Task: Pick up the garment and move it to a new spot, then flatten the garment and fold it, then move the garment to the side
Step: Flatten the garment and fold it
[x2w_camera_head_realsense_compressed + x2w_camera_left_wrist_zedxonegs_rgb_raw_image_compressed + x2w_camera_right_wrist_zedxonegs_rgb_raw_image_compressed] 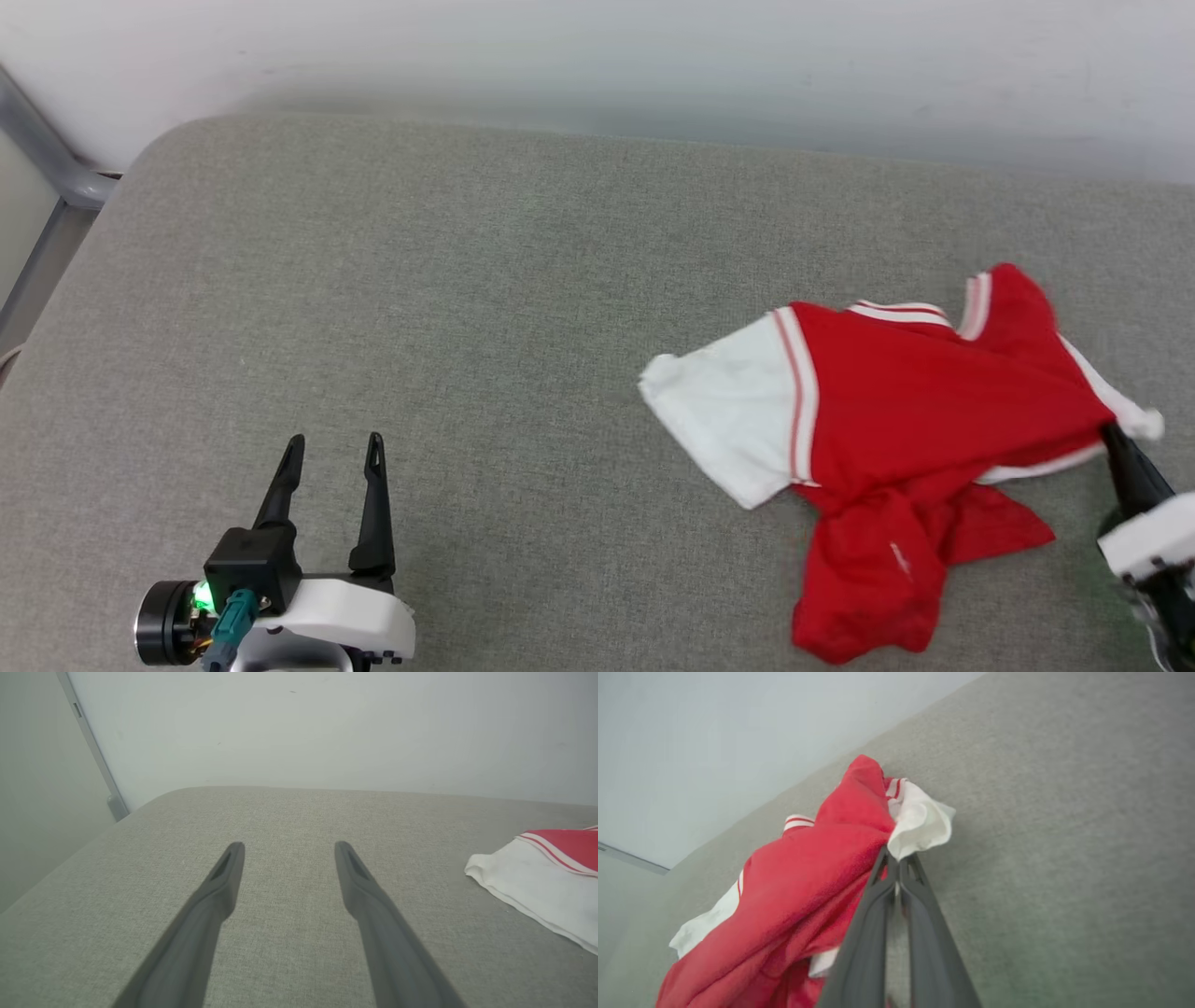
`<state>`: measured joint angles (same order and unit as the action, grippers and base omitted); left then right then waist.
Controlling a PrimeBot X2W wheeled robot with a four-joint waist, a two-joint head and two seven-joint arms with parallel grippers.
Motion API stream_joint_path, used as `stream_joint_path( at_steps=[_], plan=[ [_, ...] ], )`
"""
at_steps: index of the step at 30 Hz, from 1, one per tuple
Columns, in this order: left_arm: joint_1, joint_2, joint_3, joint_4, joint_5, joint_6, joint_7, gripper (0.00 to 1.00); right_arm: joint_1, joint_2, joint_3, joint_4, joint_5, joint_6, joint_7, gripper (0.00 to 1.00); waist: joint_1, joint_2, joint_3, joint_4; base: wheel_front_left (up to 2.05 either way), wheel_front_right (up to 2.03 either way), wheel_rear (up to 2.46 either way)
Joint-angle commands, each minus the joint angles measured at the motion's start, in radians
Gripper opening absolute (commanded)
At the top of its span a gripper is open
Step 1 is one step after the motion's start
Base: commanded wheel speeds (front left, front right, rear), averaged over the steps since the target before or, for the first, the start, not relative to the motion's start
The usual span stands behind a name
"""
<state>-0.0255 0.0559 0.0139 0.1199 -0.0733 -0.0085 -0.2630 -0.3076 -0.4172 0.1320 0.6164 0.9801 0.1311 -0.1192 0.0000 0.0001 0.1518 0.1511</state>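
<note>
While the left gripper (336, 439) hovers spread apart, the right gripper (897, 856) is clamped on the garment (915, 392), cloth bunched right at its tips.

I log the garment (896, 401) as a red T-shirt with white short sleeves and red-white striped trim. It lies crumpled on the right part of the grey fabric surface (467, 280). One white sleeve (728, 420) is spread flat toward the left. The collar trim (901, 313) faces the far edge. The lower red body (868, 579) is bunched and twisted toward the near side. At the right end, the other sleeve (920, 821) is gathered and pinched between the closed fingers (873, 896) of the right gripper (896, 857). Red cloth stands up in a fold beside that grip.
</note>
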Motion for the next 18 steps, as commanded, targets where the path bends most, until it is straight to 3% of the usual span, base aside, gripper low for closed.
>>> stream_joint_path(
  at_steps=[1,8,12,13,14,18],
  plan=[
    [0.009,-0.002,0.005,0.0,0.002,-0.001,-0.002,1.0,0.02,-0.008,-0.018,0.022,-0.005,-0.001,-0.006,0.0,0.0,-0.0001,0.0,0.0,0.0,0.0,0.0],
    [0.011,-0.003,0.01,0.002,0.005,-0.002,-0.002,1.0,0.058,-0.018,-0.093,0.215,-0.103,-0.001,0.008,0.0,0.0,-0.0001,-0.008,-0.003,0.0,0.0,0.0],
    [0.013,-0.004,0.012,0.002,0.008,-0.005,-0.002,1.0,0.046,-0.008,-0.099,0.247,-0.136,-0.001,0.007,0.0,0.0,-0.0001,-0.013,-0.004,0.0,0.0,0.0],
    [0.016,-0.004,0.012,0.003,0.008,-0.005,-0.002,1.0,0.04,-0.009,-0.103,0.244,-0.148,-0.001,-0.004,0.27,0.0,-0.0001,-0.016,-0.005,0.0,0.0,0.0],
    [0.018,-0.004,0.013,0.002,0.008,-0.006,-0.002,1.0,0.036,-0.018,-0.107,0.237,-0.167,-0.001,-0.023,1.0,0.0,-0.0001,-0.018,-0.006,0.0,0.0,0.0],
    [0.026,-0.005,0.009,0.0,0.012,-0.004,-0.002,1.0,0.037,-0.035,-0.146,0.187,-0.231,-0.001,-0.096,1.0,0.0,-0.0001,-0.033,-0.008,0.0,0.0,0.0]
  ],
)
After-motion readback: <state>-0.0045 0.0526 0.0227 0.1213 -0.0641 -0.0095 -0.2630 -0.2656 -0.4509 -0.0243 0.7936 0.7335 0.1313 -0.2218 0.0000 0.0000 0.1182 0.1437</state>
